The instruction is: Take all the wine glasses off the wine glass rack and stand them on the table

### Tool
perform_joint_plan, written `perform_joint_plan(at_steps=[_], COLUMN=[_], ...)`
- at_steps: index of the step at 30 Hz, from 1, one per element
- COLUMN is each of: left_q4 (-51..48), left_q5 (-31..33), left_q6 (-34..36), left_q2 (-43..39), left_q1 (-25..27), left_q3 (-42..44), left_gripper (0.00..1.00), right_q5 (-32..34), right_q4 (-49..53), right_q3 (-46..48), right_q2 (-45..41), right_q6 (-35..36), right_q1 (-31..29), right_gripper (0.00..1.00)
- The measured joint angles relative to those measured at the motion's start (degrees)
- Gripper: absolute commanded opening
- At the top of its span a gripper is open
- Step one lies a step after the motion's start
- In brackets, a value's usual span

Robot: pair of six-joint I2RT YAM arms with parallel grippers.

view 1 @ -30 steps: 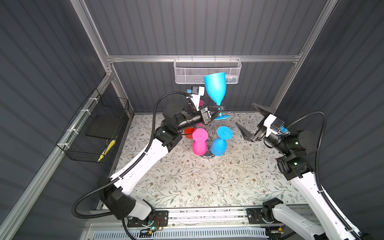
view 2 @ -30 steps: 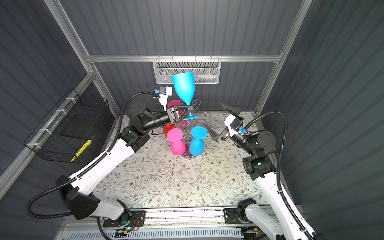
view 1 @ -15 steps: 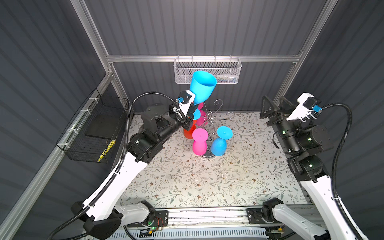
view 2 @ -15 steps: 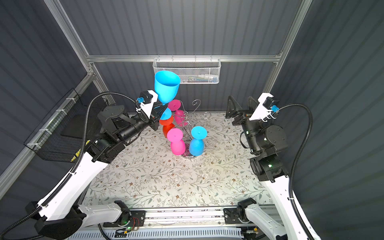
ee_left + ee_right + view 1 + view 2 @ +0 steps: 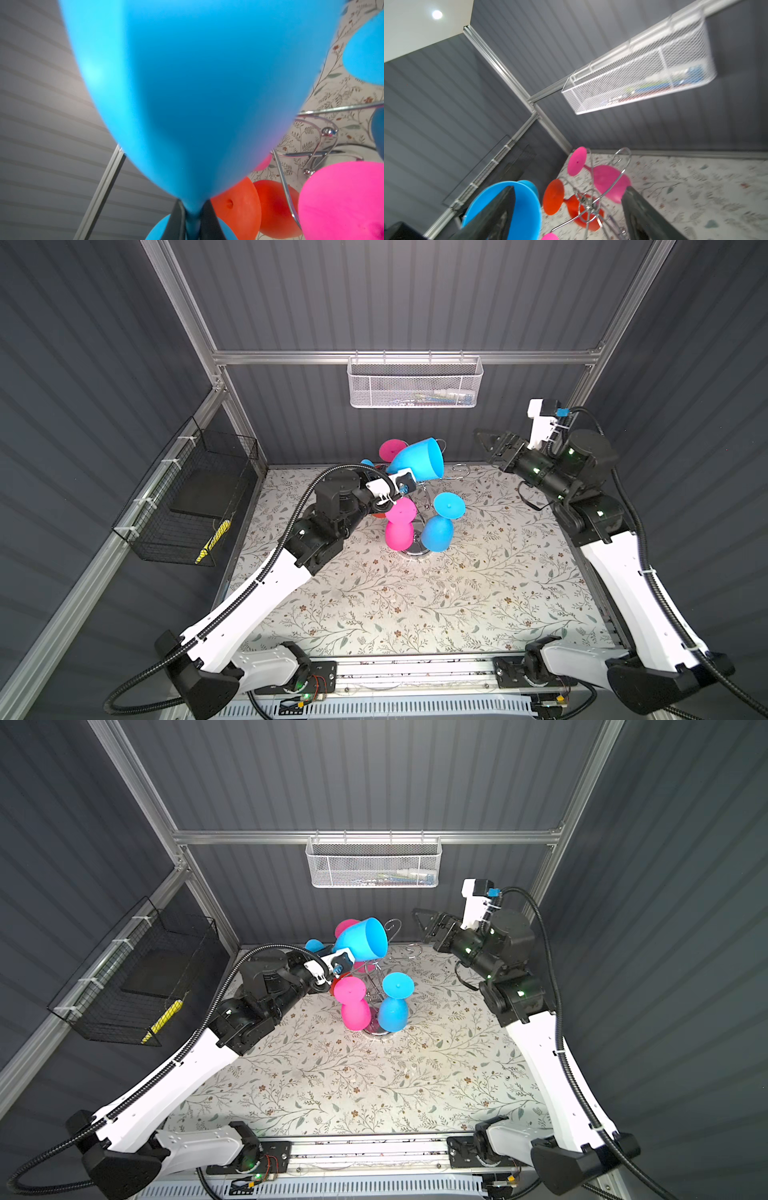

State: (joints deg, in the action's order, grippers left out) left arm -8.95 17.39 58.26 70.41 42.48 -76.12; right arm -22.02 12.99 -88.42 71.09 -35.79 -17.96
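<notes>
Wall-hung white mesh basket (image 5: 415,385), black wire basket (image 5: 166,539) (side wall)

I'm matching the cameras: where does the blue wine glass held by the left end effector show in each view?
In a top view: blue wine glass, tilted, near the middle, over the wine glass rack.
In a top view: likewise, slightly further left.
Left wrist: its blurred bowl fills most of the picture.
Right wrist: its open bowl beside the orange glass.
Shared landmark: that chrome rack, in all four.

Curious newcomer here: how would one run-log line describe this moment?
left tool: shut on blue wine glass, tilted above rack | right tool: open, empty | rack: other glasses hanging
</notes>
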Motion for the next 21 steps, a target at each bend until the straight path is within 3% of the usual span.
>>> perform_joint_plan(at_steps=[10,21], left_q4=[3.1,3.5], left_q5=[1.1,1.1], left_q6=[5.7,6.3], left_q2=[0.1,0.1], left_q1=[0.3,0.3], left_q3=[0.4,0.4], left_gripper=[0.00,0.00], right_q5=[-15.7,-20.5], right_q4=[2.6,3.1], right_q3=[-0.1,0.2], right_q2=[4.5,4.7], right_q6=[-6.2,-7.4], right_q1=[-0.3,-3.0], right_gripper=[0.53,0.50])
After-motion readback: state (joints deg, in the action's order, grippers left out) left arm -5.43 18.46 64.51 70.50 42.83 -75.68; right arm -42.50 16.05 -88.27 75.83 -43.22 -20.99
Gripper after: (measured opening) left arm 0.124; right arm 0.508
